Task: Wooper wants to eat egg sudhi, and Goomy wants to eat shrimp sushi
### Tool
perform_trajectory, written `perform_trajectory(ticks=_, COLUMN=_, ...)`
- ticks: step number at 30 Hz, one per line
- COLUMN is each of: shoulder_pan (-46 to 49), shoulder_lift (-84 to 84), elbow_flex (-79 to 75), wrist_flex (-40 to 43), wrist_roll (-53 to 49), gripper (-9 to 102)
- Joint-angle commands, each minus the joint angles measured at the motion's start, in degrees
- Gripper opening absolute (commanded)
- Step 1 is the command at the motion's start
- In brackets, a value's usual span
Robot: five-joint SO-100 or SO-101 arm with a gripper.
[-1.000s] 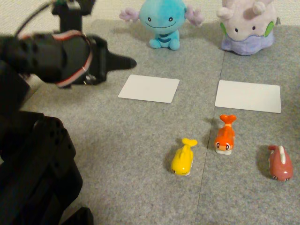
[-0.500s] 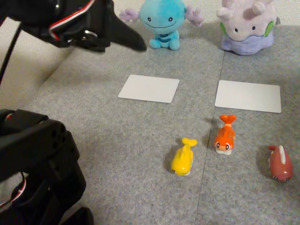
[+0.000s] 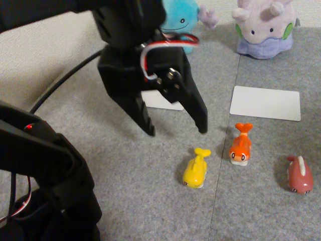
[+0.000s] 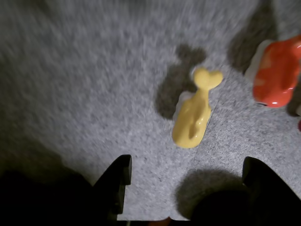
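Yellow fish figure glossy, smooth; plush toys soft, fuzzy; grey mat rough felt; gripper matt black plastic.

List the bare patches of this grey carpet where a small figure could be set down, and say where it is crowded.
Free: the white rectangular card before the lavender blob plush, and the grey carpet left of the glossy yellow fish figure. Crowded: the row where the yellow figure, the orange-and-white fish figure and the dull red figure stand, with the open black gripper just above it.
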Motion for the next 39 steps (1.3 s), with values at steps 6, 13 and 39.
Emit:
perform_trajectory(ticks=6, shoulder_pan=3.3, shoulder_lift=-6.9, elbow_flex=-1.8, wrist_flex=-0.2, wrist_roll=-5.9, gripper=28)
perform_trajectory(ticks=13, shoulder_pan=3.9, shoulder_lift=-18.6, elbow_flex=-1.8, wrist_flex=-6.7, wrist_roll=-6.9, gripper=28)
perform_trajectory(ticks=39, shoulder_pan=6.6, shoulder_lift=-24.5, elbow_flex=-1.8, wrist_flex=-15.1, wrist_roll=-6.4, gripper=10)
